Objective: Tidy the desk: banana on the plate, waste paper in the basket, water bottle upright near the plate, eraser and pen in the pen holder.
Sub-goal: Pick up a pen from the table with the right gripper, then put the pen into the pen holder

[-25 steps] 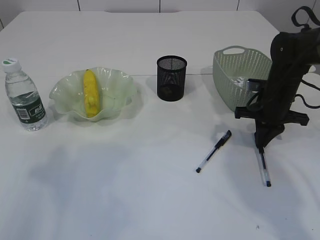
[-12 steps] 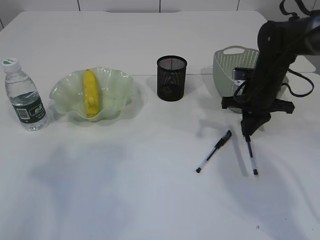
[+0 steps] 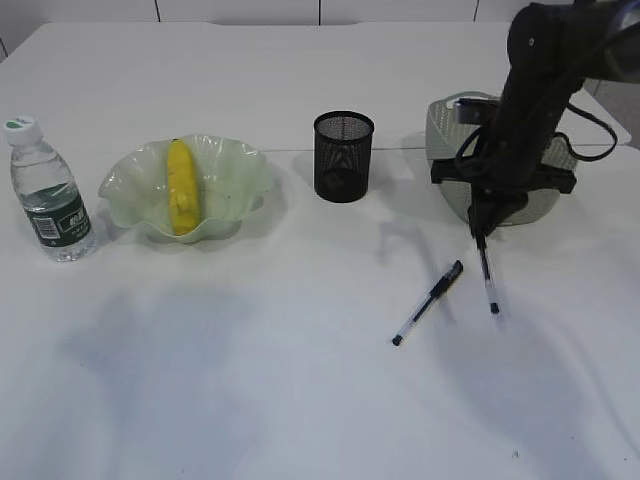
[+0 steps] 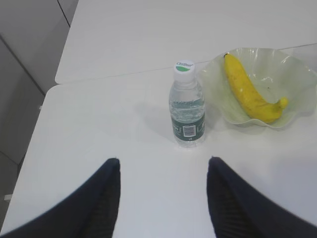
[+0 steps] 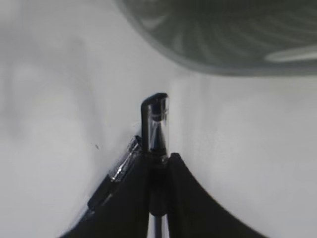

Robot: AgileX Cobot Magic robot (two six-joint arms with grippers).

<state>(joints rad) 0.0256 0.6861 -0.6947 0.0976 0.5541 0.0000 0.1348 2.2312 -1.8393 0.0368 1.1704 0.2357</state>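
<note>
Pen (image 3: 487, 281) now higher, pinched between right fingers (image 5: 130, 198).

The table (image 3: 300, 400) was smooth, matt white. The plate (image 3: 240, 175) looked like glossy, translucent pale-green glass or plastic, and the banana (image 3: 180, 185) had dull yellow skin. The bottle (image 3: 45, 200) was clear plastic with a paper-like label. The holder (image 3: 343, 155) was black wire mesh; the basket (image 3: 450, 150) was matt green woven-look plastic. Both pens (image 3: 428, 302) had clear plastic barrels.
</note>
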